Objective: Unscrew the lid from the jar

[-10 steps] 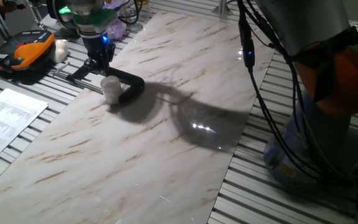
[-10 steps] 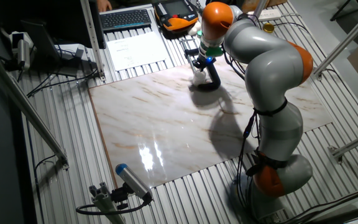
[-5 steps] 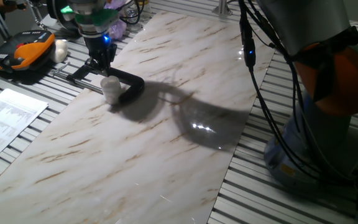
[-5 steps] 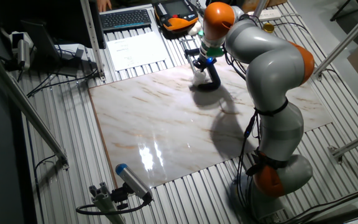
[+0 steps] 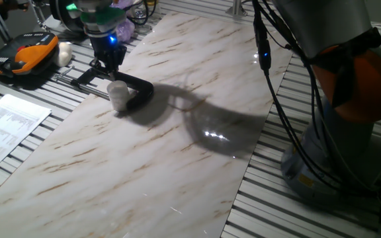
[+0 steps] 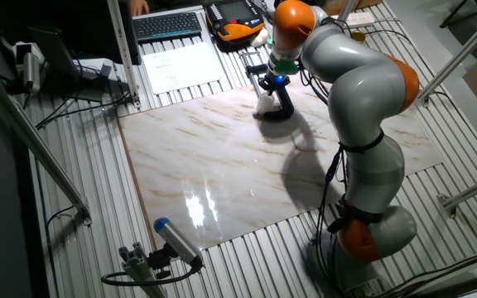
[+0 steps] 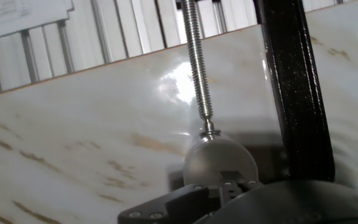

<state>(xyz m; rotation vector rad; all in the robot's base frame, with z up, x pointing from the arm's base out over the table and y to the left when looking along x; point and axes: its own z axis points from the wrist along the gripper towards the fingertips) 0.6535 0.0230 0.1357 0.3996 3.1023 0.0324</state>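
The jar (image 5: 118, 96) is a small whitish cylinder standing on the marble board (image 5: 177, 145), held in a black C-clamp (image 5: 137, 89). It also shows in the other fixed view (image 6: 265, 103). In the hand view I look down on its round whitish top, the lid (image 7: 219, 160), with the clamp's screw (image 7: 194, 68) pressing against its side. My gripper (image 5: 110, 66) hangs right over the jar's top, fingers pointing down and close to the lid. The fingertips are hidden in the hand view by dark hand parts, so their grip is unclear.
The clamp's black arm (image 7: 291, 87) runs close past the jar on its right. An orange-and-black pendant (image 5: 22, 56), a white rounded lump (image 5: 63, 53) and papers (image 5: 8, 129) lie beyond the board's left edge. The arm's base and cables (image 5: 323, 132) stand at the right.
The hand has stayed at the same height over the jar. The jar and clamp have not moved.
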